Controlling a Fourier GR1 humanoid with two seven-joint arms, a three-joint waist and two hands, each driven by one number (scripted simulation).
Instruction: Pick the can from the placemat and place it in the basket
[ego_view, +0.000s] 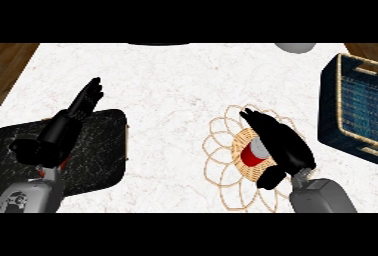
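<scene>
Red can: the small red cylindrical can with a silver top (253, 154) stands on the round woven straw placemat with looped petal edging (230, 152), near the right side of the white marbled counter (177, 85).
Basket: the dark blue woven basket with a tan wicker rim (354, 107) sits at the far right edge, well apart from the can, and I see nothing inside it.
Progress: by my judgement the pick is only beginning; the can is not lifted, and the carry to the right and the placing in the basket are all left to do.
Right hand: the black right hand (284, 147) lies over the placemat, fingers stretched toward the far side along the can's right flank, thumb curling in below it; it brackets the can, but I cannot tell whether it touches.
Left hand: the black left hand (70, 122) rests at the left, fingers straight and pressed together, pointing far, above a black speckled board (100, 150).
</scene>
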